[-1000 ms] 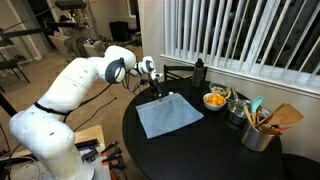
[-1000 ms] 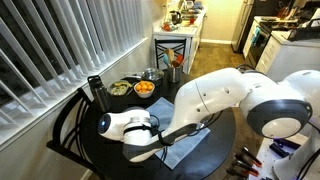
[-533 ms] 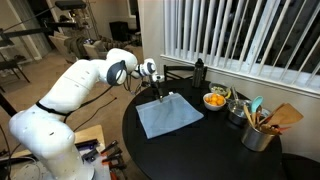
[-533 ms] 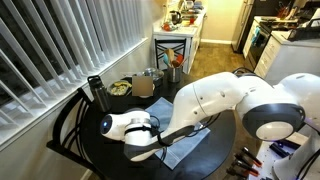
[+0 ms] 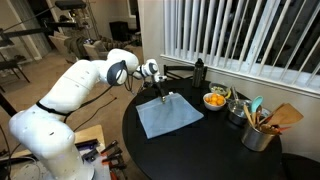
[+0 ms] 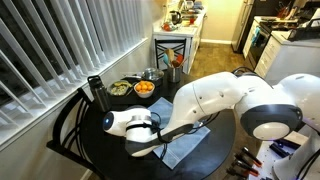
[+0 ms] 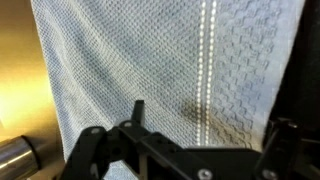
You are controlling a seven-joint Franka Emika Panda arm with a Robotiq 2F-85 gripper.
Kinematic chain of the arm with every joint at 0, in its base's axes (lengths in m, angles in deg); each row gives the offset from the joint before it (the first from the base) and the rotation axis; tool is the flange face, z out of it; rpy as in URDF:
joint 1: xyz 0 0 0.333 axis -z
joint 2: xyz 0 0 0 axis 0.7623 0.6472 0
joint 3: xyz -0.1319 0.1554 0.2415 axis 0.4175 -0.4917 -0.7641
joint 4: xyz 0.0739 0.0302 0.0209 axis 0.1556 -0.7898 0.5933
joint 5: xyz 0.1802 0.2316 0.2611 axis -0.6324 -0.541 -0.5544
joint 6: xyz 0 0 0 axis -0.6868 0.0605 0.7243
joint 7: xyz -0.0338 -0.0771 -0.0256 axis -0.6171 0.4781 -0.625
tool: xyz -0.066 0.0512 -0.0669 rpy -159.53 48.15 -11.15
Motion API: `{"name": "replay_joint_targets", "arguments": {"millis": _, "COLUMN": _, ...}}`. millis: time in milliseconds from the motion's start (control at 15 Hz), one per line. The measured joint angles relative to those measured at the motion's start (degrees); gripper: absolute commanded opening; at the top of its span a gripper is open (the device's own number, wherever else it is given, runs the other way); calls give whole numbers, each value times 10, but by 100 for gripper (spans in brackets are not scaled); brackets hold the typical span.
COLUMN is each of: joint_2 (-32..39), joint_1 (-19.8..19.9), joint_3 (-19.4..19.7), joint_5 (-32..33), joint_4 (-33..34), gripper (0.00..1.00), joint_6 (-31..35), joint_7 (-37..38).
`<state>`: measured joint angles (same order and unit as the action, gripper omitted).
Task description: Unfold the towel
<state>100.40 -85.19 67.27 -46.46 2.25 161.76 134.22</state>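
The towel (image 5: pixel 168 116) is a pale blue-grey cloth lying flat on the round black table (image 5: pixel 200 150). It also shows in an exterior view (image 6: pixel 187 147), partly hidden by the arm. In the wrist view the towel (image 7: pixel 130 60) fills most of the picture, with a white stitched stripe running down it. My gripper (image 5: pixel 163 95) hangs just over the towel's far corner. In the wrist view my gripper (image 7: pixel 210 115) has its fingers spread wide with nothing between them.
A bowl of orange fruit (image 5: pixel 214 100) (image 6: pixel 145 88) stands past the towel. A black bottle (image 5: pixel 199 70) (image 6: pixel 96 93), a utensil holder (image 5: pixel 258 133) and more bowls stand along the window side. Blinds run behind the table.
My gripper has come down a little and shifted slightly toward the towel's far corner. The towel has not moved.
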Motion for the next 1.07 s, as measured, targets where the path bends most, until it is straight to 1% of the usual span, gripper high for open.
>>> {"name": "replay_joint_targets", "arguments": {"millis": 733, "joint_2": -3, "joint_1": -10, "joint_3": -1, "joint_5": 0, "joint_4": 22, "gripper": 100, "joint_6": 0, "joint_7": 0}}
{"name": "replay_joint_targets", "arguments": {"millis": 800, "joint_2": -3, "joint_1": -11, "joint_3": -1, "joint_5": 0, "joint_4": 23, "gripper": 88, "joint_6": 0, "joint_7": 0}}
{"name": "replay_joint_targets", "arguments": {"millis": 867, "joint_2": -3, "joint_1": -11, "joint_3": -1, "joint_5": 0, "joint_4": 23, "gripper": 74, "joint_6": 0, "joint_7": 0}}
{"name": "replay_joint_targets", "arguments": {"millis": 933, "joint_2": -2, "joint_1": -10, "joint_3": -1, "joint_5": 0, "joint_4": 23, "gripper": 68, "joint_6": 0, "joint_7": 0}}
{"name": "replay_joint_targets", "arguments": {"millis": 1000, "joint_2": -2, "joint_1": -10, "joint_3": -1, "joint_5": 0, "joint_4": 23, "gripper": 60, "joint_6": 0, "joint_7": 0}}
{"name": "replay_joint_targets", "arguments": {"millis": 1067, "joint_2": -1, "joint_1": -10, "joint_3": -1, "joint_5": 0, "joint_4": 23, "gripper": 54, "joint_6": -1, "joint_7": 0}}
